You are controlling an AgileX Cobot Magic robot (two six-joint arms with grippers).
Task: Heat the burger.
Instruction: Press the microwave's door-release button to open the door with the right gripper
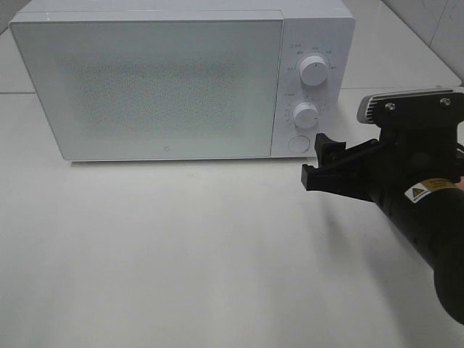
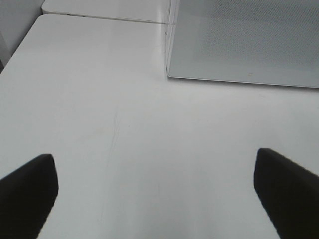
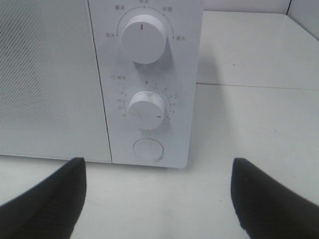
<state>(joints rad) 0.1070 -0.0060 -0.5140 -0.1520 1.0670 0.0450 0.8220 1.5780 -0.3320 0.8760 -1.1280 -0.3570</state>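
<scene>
While the burger shows in no view, possibly shut behind the microwave door (image 1: 145, 80), the right gripper (image 1: 316, 161), jaws apart and empty, faces the control panel (image 3: 182, 89) with the timer knob (image 1: 306, 114) just ahead, nearer than the wide-open, empty left gripper (image 2: 159, 199).

The microwave door (image 1: 145, 87) hides the inside; the right arm (image 1: 428, 210) is cut off.

R. arm (image 1: 428, 225): black, cylindrical, w/ yellow warning-triangle label (image 1: 429, 190). Grey bracket (image 1: 406, 101) on top, two screws (image 1: 390, 106). R. gripper (image 1: 316, 159) fingers matte black.
</scene>
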